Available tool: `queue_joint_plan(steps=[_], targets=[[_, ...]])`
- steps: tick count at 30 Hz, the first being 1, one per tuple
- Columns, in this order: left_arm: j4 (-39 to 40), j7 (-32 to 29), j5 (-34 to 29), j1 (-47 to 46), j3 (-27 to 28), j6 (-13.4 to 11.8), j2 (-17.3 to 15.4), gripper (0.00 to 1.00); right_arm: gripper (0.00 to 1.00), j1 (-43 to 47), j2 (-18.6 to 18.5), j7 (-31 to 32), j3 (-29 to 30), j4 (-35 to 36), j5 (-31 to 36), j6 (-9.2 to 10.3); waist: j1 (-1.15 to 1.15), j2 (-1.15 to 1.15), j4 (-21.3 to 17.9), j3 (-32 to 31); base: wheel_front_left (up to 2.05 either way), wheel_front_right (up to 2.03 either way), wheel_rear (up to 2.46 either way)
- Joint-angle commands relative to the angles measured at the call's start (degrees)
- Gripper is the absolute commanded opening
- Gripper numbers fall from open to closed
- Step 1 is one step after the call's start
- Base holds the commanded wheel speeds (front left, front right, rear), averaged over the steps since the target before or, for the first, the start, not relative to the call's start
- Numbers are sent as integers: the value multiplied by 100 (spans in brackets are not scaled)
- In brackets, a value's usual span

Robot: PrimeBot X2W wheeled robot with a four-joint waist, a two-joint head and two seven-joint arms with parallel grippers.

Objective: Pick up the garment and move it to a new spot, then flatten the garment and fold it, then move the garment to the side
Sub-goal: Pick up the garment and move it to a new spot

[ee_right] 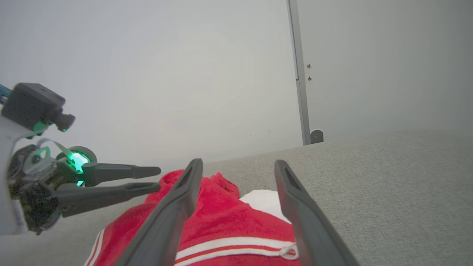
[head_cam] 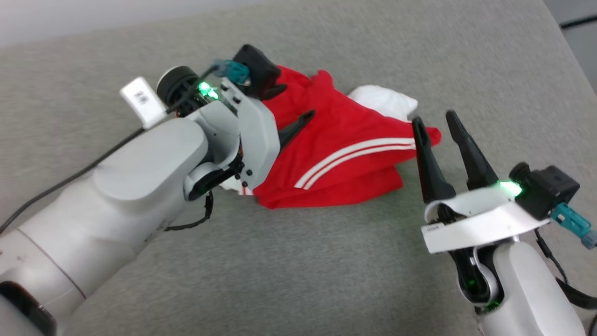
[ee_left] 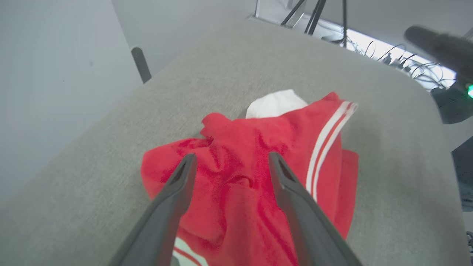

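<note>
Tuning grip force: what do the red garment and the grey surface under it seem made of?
Garment: soft napped fabric, perhaps terry or fleece, matte; it crumples and looks fuzzy. Grey surface: coarse woven cloth, matte, with a speckled weave.

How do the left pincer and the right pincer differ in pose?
The left pincer is over the red middle of the garment; the right pincer is at its striped edge. In the head view the left pincer points rightward, the right pincer upward. Both stand open, gripping nothing.
</note>
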State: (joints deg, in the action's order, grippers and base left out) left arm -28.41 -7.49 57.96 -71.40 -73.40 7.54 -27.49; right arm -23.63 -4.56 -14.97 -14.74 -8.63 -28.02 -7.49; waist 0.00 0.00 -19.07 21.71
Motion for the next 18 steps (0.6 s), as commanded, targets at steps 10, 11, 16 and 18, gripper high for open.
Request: queue_joint_plan(steps=[10, 11, 16, 18], targets=[[-682, 1848, 918, 1048, 6, -14, -158, 100, 100, 573, -625, 123, 237, -504, -143, 0, 0, 0, 1352, -1273, 0, 0, 0], [-739, 1983, 997, 1198, 22, -13, -171, 100, 100, 648, -699, 141, 282, -541, -135, 0, 0, 0, 1442, -1351, 0, 0, 0], [-914, 2245, 1245, 1842, 335, -14, -341, 100, 100, 893, -901, 299, 447, -549, -67, 0, 0, 0, 1734, -1553, 0, 0, 0], [-937, 2271, 1213, 2132, 809, -14, -417, 100, 100, 1054, -994, 384, 533, -514, -38, 0, 0, 0, 1871, -1633, 0, 0, 0]])
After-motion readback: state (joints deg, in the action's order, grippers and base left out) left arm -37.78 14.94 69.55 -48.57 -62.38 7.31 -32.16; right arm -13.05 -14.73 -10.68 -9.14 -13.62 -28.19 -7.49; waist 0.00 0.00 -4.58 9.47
